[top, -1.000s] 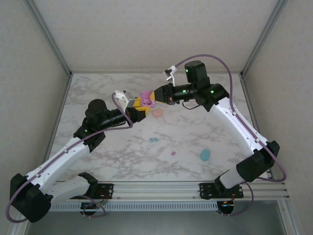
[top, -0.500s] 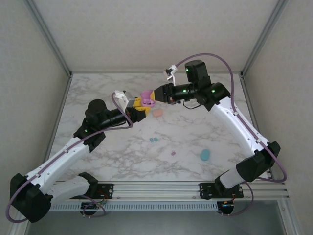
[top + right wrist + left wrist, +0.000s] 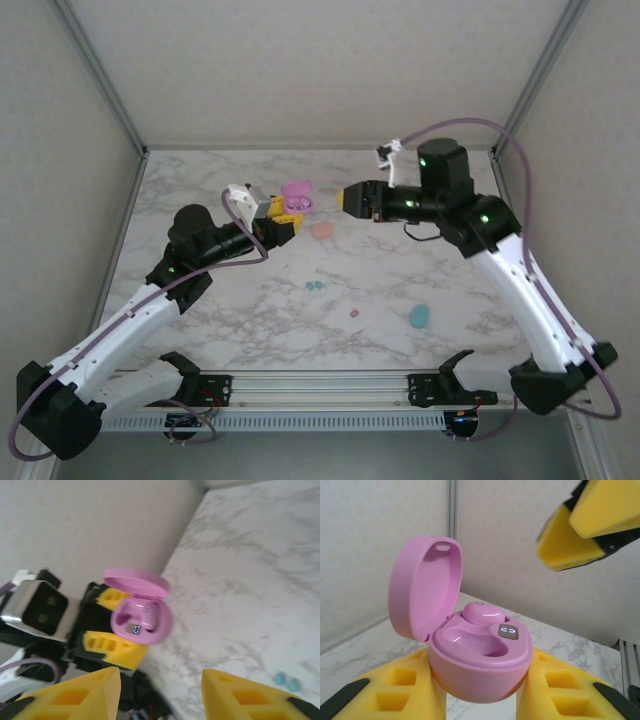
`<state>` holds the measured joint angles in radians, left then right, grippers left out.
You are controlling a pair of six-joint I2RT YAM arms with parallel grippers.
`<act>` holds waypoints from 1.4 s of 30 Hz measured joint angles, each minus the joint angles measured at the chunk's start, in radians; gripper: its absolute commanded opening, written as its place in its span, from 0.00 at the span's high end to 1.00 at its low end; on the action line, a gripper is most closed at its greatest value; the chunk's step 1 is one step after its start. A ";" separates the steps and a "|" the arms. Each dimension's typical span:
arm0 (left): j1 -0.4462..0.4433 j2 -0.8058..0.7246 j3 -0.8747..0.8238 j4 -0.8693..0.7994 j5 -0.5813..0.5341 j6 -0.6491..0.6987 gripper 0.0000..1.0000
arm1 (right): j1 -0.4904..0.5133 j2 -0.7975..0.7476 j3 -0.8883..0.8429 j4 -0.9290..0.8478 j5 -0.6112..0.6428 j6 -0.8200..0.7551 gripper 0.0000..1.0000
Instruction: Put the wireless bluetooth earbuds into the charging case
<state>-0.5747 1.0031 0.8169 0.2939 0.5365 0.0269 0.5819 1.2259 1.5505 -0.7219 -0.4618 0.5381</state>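
Right fingers (image 3: 75, 697) withdrew from pink case (image 3: 480, 665), now spread | left fingers (image 3: 395, 690) pinching case

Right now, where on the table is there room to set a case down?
Bare marble between the peach case and the teal case, and between the teal earbuds and the front rail. Crowded around the pink case.

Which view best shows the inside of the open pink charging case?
Left wrist: the pink oval plastic charging case is close and sharp, lid up, with one pink earbud seated in the far socket and the near socket empty. Right wrist shows the case smaller and blurred; top external shows it as a tiny pink shape.
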 measured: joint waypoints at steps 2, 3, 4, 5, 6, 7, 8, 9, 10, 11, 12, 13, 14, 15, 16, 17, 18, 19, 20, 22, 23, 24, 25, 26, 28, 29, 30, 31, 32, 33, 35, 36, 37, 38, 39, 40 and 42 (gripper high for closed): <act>0.000 -0.005 -0.002 0.001 -0.006 0.000 0.67 | -0.007 -0.061 -0.068 -0.035 0.128 0.024 0.55; 0.000 -0.007 -0.002 0.001 -0.010 -0.001 0.67 | -0.014 -0.084 -0.114 -0.057 0.186 0.036 0.55; 0.000 -0.010 -0.003 0.002 -0.014 -0.003 0.67 | -0.023 -0.097 -0.162 -0.080 0.233 0.050 0.55; 0.000 -0.013 -0.005 0.003 -0.018 -0.005 0.67 | -0.028 -0.098 -0.200 -0.098 0.261 0.060 0.56; 0.000 -0.017 -0.007 0.008 -0.021 -0.005 0.67 | -0.033 -0.090 -0.252 -0.113 0.286 0.077 0.56; 0.000 -0.021 -0.008 0.009 -0.023 -0.006 0.67 | -0.036 -0.072 -0.306 -0.122 0.298 0.099 0.57; 0.000 -0.023 -0.008 0.010 -0.023 -0.008 0.67 | -0.036 -0.050 -0.351 -0.125 0.299 0.119 0.57; 0.000 -0.026 -0.008 0.013 -0.024 -0.012 0.67 | -0.036 -0.023 -0.404 -0.122 0.294 0.142 0.57; 0.000 -0.028 -0.008 0.016 -0.026 -0.013 0.67 | -0.034 0.005 -0.456 -0.115 0.285 0.168 0.58; 0.000 -0.030 -0.008 0.018 -0.026 -0.016 0.67 | -0.030 0.028 -0.504 -0.109 0.281 0.194 0.58; 0.000 -0.032 -0.008 0.019 -0.027 -0.020 0.67 | -0.023 0.047 -0.549 -0.100 0.277 0.220 0.58; 0.000 -0.034 -0.008 0.020 -0.029 -0.024 0.67 | -0.011 0.062 -0.591 -0.090 0.270 0.245 0.58; 0.000 -0.035 -0.008 0.022 -0.030 -0.027 0.67 | 0.001 0.073 -0.623 -0.080 0.259 0.267 0.57; 0.000 -0.035 -0.008 0.024 -0.031 -0.031 0.67 | 0.012 0.084 -0.647 -0.073 0.248 0.287 0.56; 0.000 -0.035 -0.008 0.024 -0.034 -0.031 0.67 | 0.023 0.097 -0.665 -0.061 0.234 0.302 0.56; 0.000 -0.035 -0.008 0.024 -0.035 -0.032 0.67 | 0.032 0.110 -0.674 -0.051 0.225 0.314 0.55; 0.000 -0.035 -0.008 0.024 -0.037 -0.032 0.67 | 0.042 0.128 -0.678 -0.044 0.221 0.323 0.55; 0.000 -0.035 -0.008 0.024 -0.038 -0.034 0.66 | 0.054 0.148 -0.681 -0.030 0.215 0.331 0.55; 0.000 -0.035 -0.008 0.024 -0.039 -0.035 0.66 | 0.063 0.162 -0.682 -0.018 0.206 0.336 0.54; 0.000 -0.035 -0.008 0.024 -0.040 -0.035 0.66 | 0.085 0.197 -0.685 0.010 0.188 0.343 0.54; 0.000 -0.035 -0.008 0.024 -0.041 -0.035 0.67 | 0.093 0.213 -0.686 0.023 0.181 0.345 0.54; 0.000 -0.035 -0.008 0.024 -0.041 -0.035 0.66 | 0.100 0.233 -0.688 0.037 0.175 0.347 0.54; 0.000 -0.035 -0.008 0.024 -0.041 -0.035 0.66 | 0.106 0.253 -0.691 0.052 0.171 0.349 0.54; 0.000 -0.035 -0.008 0.023 -0.041 -0.035 0.66 | 0.111 0.268 -0.694 0.064 0.168 0.353 0.53; 0.000 -0.035 -0.008 0.023 -0.043 -0.035 0.67 | 0.121 0.301 -0.705 0.097 0.157 0.361 0.53; 0.000 -0.035 -0.008 0.023 -0.045 -0.035 0.66 | 0.124 0.312 -0.709 0.107 0.151 0.365 0.54; 0.000 -0.035 -0.008 0.023 -0.046 -0.035 0.66 | 0.128 0.327 -0.711 0.120 0.146 0.368 0.54; 0.000 -0.037 -0.008 0.023 -0.048 -0.035 0.66 | 0.131 0.340 -0.712 0.132 0.143 0.369 0.54; 0.000 -0.039 -0.008 0.023 -0.049 -0.035 0.66 | 0.134 0.351 -0.712 0.143 0.141 0.372 0.55; 0.000 -0.040 -0.008 0.022 -0.049 -0.035 0.66 | 0.137 0.363 -0.712 0.156 0.137 0.372 0.56; 0.000 -0.045 -0.008 0.023 -0.049 -0.035 0.66 | 0.140 0.378 -0.712 0.166 0.135 0.374 0.56; 0.000 -0.046 -0.008 0.022 -0.049 -0.035 0.66 | 0.140 0.378 -0.712 0.166 0.134 0.376 0.58; -0.001 -0.047 -0.008 0.022 -0.049 -0.035 0.66 | 0.140 0.378 -0.711 0.165 0.135 0.376 0.59; -0.001 -0.048 -0.008 0.022 -0.049 -0.035 0.66 | 0.141 0.378 -0.711 0.164 0.135 0.376 0.59; -0.001 -0.048 -0.008 0.022 -0.049 -0.035 0.67 | 0.141 0.378 -0.711 0.164 0.135 0.377 0.60; -0.001 -0.048 -0.008 0.022 -0.049 -0.035 0.66 | 0.141 0.379 -0.711 0.164 0.135 0.377 0.61; -0.001 -0.048 -0.008 0.021 -0.049 -0.035 0.66 | 0.141 0.380 -0.710 0.162 0.135 0.381 0.62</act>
<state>-0.5755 0.9550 0.8089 0.3145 0.4873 -0.0078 0.7227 1.6062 0.8406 -0.5598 -0.3271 0.9188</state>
